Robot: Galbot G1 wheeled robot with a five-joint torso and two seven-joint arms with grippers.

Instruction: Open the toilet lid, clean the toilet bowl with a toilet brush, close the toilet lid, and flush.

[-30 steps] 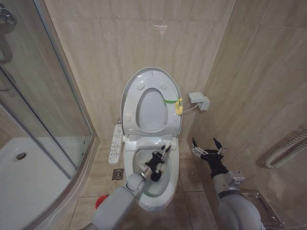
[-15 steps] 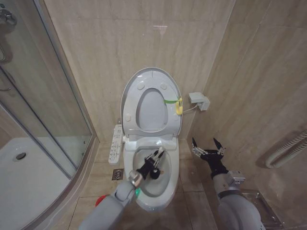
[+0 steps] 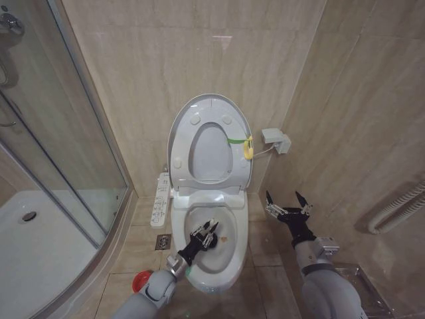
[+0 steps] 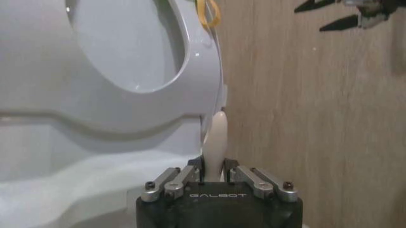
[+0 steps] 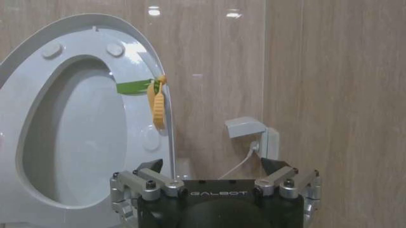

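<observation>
At the far left of the head view stands the glass shower door (image 3: 63, 153), with the white shower tray (image 3: 40, 249) behind it. On the floor tiles near the foot of the toilet sits the red cup holder (image 3: 140, 281), partly hidden by the left arm. Just to the right, along the left side of the toilet, runs the long white button panel (image 3: 161, 199).

The toilet bowl (image 3: 236, 249) is open in the middle of the view. The left gripper (image 3: 206, 232) reaches over the bowl's left rim into the opening, and its jaws are clenched on the toilet brush (image 4: 217, 137) — the left wrist view shows the thin white handle rising from between the closed fingers (image 4: 170, 178). The bristle end I cannot make out.

Behind the bowl the toilet lid (image 3: 211, 106) stands upright against the beige tiled wall (image 3: 146, 73), with the seat ring (image 3: 180, 149) raised flat against it. A green strap (image 3: 235, 140) and yellow ring (image 3: 248, 147) hang at the lid's right edge; the right wrist view shows them too.

To the right of the lid a small white box (image 3: 274, 138) is fixed to the side wall, a cord leading from it. Lower right, the right gripper (image 3: 285, 202) hovers beside the toilet, well apart from it — jaws spread wide, grasping nothing
</observation>
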